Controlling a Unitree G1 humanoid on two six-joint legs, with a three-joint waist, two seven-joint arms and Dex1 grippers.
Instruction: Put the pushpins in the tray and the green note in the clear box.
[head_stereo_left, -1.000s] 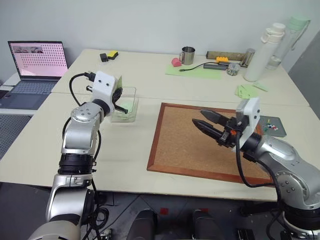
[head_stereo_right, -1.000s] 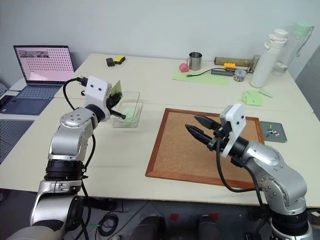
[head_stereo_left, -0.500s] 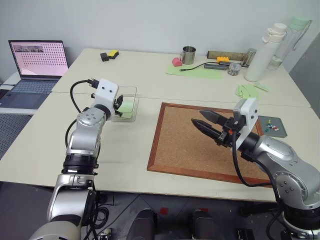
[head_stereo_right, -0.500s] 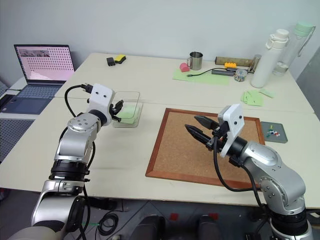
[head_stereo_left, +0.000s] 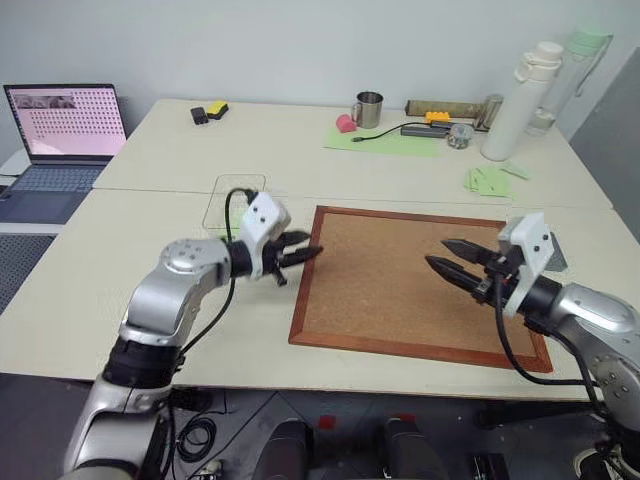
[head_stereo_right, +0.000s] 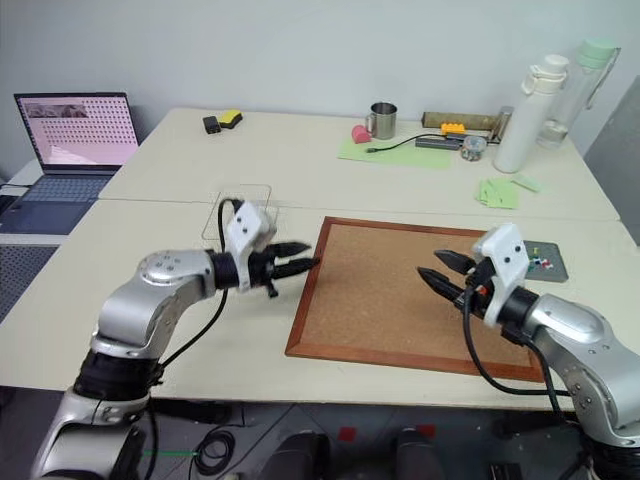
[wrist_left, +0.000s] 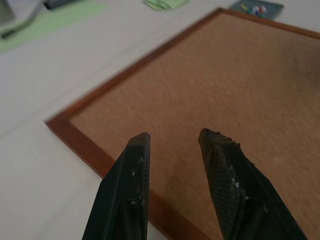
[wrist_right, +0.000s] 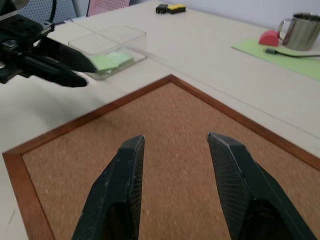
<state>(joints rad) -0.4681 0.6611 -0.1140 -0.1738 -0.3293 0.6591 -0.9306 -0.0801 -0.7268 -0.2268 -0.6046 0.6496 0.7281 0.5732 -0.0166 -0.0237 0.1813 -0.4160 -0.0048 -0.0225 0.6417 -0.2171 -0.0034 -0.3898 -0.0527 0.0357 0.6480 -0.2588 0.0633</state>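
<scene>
Left gripper is hovering over the corkboard's left frame edge, jaws parted, gripping nothing. Right gripper is hanging above the board's right half, jaws likewise apart and empty. The green note is lying inside the clear box, behind the left arm. The dark-grey tray is sitting beside the board's right edge, holding small pushpins of mixed colours

Corkboard at table front edge, right of centre. Clear box just off corkboard's left side, toward table middle; green note inside. Tray just past corkboard's right rear corner, pushpins in it. Laptop beyond table's left edge. Mug, bottles along rear edge.
</scene>
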